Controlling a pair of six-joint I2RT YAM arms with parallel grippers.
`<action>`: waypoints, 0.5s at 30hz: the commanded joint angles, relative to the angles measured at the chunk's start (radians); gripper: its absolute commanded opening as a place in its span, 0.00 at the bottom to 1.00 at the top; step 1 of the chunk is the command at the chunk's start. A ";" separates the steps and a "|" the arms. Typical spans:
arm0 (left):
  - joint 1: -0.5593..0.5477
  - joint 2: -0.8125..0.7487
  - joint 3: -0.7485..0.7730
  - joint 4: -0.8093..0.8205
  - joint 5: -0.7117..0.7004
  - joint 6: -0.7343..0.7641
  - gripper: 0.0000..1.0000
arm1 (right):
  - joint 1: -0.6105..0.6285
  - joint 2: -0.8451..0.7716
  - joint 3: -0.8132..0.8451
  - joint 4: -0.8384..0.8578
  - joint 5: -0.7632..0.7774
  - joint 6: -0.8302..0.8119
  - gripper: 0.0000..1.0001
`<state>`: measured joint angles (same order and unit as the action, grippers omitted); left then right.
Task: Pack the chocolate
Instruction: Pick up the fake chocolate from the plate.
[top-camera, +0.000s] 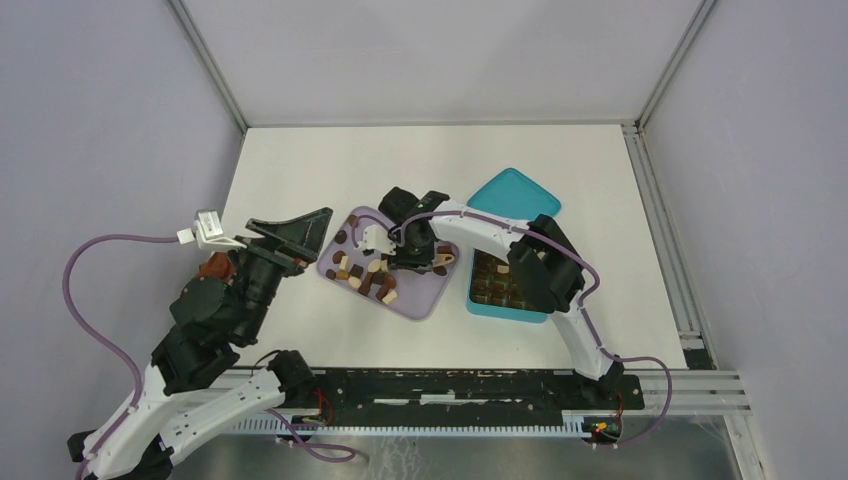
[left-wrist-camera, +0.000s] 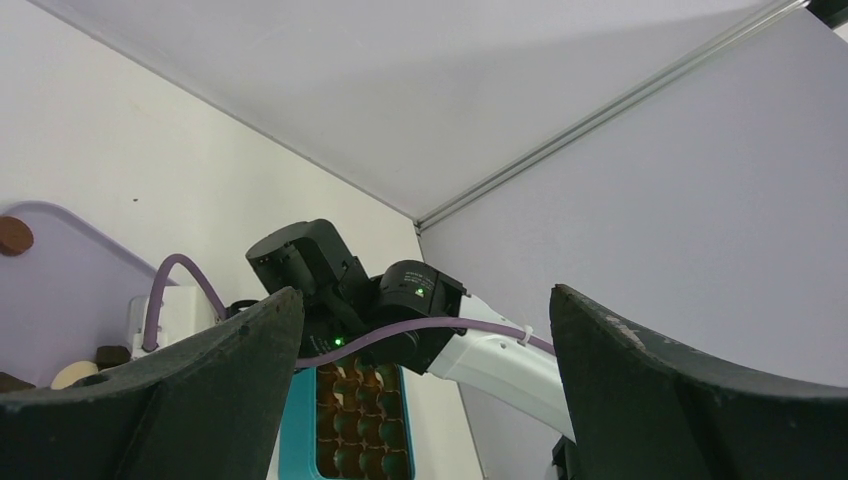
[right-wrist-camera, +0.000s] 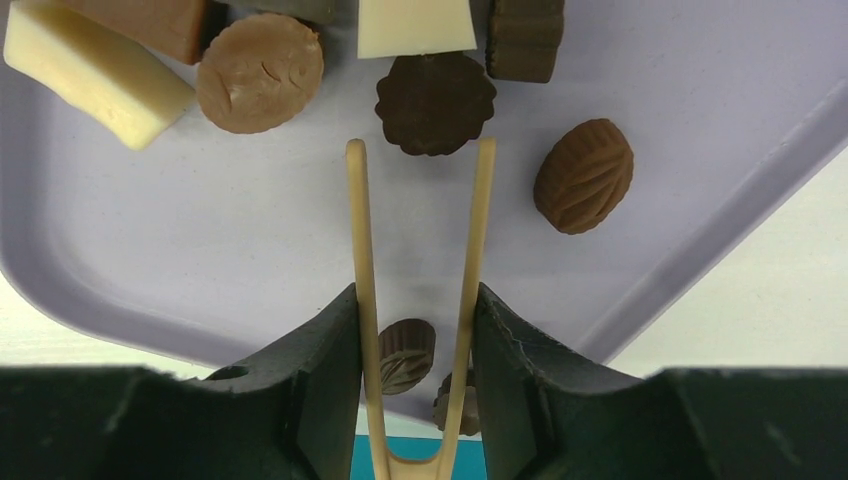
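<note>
right gripper (right-wrist-camera: 418, 325): pinching tongs (right-wrist-camera: 362, 250), tips partly apart | dark round chocolate (right-wrist-camera: 435, 103): on purple tray (right-wrist-camera: 150, 250), just ahead between tips; no long side | left gripper (top-camera: 288, 232): wide, empty, farther off

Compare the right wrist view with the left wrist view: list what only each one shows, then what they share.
Only the right wrist view: the right gripper clamping cream tongs, their tips apart just short of a dark scalloped chocolate.
Only the left wrist view: the left gripper, open and empty, the right arm from outside, and empty brown cells in the teal box.
Both: the lavender tray with loose chocolates on it, and the teal box, only a sliver of it in the right wrist view.
</note>
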<state>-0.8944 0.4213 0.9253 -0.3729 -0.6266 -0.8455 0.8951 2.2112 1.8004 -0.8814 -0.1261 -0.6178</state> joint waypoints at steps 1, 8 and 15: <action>-0.003 0.017 -0.009 0.020 -0.015 -0.013 0.97 | 0.002 0.020 0.067 -0.005 0.013 0.005 0.47; -0.003 0.024 -0.009 0.026 -0.010 -0.015 0.97 | 0.003 0.047 0.090 -0.013 0.002 0.007 0.48; -0.003 0.025 -0.013 0.035 -0.011 -0.017 0.97 | 0.005 0.057 0.106 -0.014 0.001 0.008 0.49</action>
<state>-0.8944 0.4362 0.9150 -0.3717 -0.6262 -0.8459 0.8951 2.2620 1.8565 -0.8909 -0.1295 -0.6170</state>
